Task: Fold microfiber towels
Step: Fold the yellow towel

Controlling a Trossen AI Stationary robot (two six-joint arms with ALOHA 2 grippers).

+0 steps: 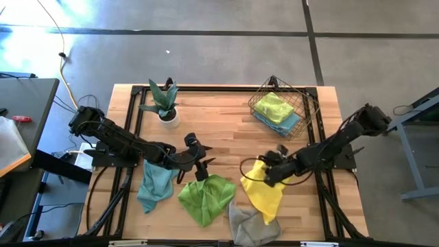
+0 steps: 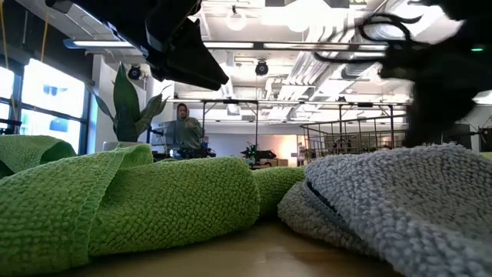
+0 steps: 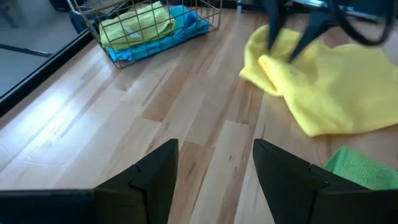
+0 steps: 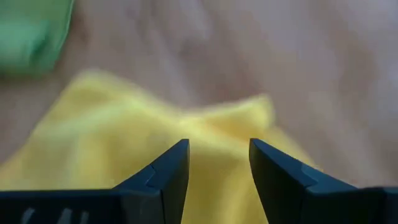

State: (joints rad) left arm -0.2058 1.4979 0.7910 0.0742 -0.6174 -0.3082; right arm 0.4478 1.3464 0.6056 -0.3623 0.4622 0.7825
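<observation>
Right hand (image 4: 217,163) open, hovering over the yellow towel (image 1: 264,193) at the counter (image 1: 226,116) front. Left hand (image 1: 199,163) open above the green towel (image 1: 206,197), holding nothing.

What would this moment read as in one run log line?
left gripper: open, empty | right gripper: open over yellow towel | folds: none

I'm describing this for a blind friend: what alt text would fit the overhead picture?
Two dark robot arms reach over a wooden table strewn with a teal towel, green towel, grey towel and yellow towel. A wire basket holds two folded towels; a potted plant stands at the back.
</observation>
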